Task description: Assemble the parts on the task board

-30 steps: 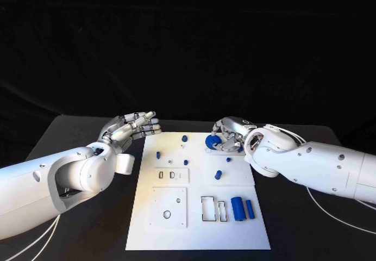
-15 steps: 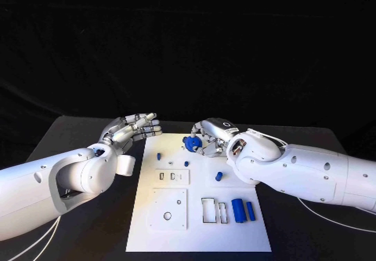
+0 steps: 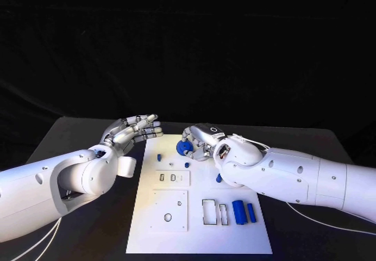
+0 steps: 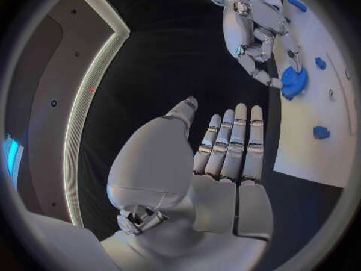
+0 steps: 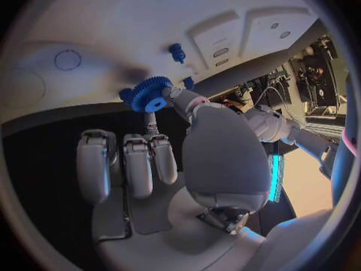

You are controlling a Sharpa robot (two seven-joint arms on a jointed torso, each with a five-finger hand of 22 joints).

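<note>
Right hand (image 3: 201, 142) pinching blue gear (image 3: 184, 147) at fingertips, over task board (image 3: 199, 239)

The table is viewed downward from the head; each hand is seen closely from behind its wrist. The task board (image 3: 199, 217) is shared by all views.

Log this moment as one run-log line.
right hand: holds blue gear over task board far end | left hand: open, beside board | blue cylinders: lying on board
</note>
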